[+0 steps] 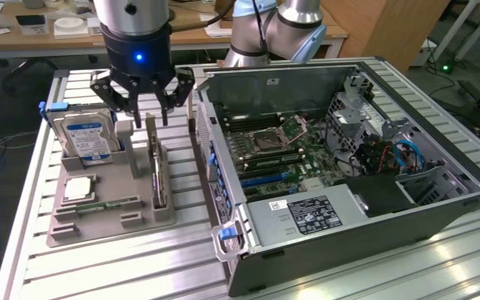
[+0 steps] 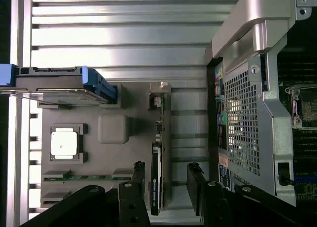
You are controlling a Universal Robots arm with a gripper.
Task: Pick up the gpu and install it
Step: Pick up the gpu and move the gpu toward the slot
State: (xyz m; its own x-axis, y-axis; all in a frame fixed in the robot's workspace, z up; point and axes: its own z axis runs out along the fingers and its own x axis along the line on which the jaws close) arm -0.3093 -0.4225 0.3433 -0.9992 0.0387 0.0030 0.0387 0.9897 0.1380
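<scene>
The pick-up step is in hand, and nothing has been lifted yet. The pincer hangs over the grey holder tray on the desk, its jaws spread wide and empty. The gpu stands on its long edge in a slot of that tray, on the side nearest the open computer case, and it is untouched.

From the wrist view, the pincer straddles one end of the gpu. There is a dark finger on each side of the thin card and a gap on both sides, and the card sits closer to one finger than the other, so the line-up looks slightly off-centre.

The hard drive stands upright at the tray's far corner. The processor chip lies flat on the tray and the memory stick stands on its long edge, both well clear of the fingers.

The grasp, by the look of it, calls for the jaws to settle low enough to catch the card's faces and to close squarely on it. The card is narrow and slotted, so a skewed pinch could jam it in the holder. The installation in the case has not begun.
</scene>
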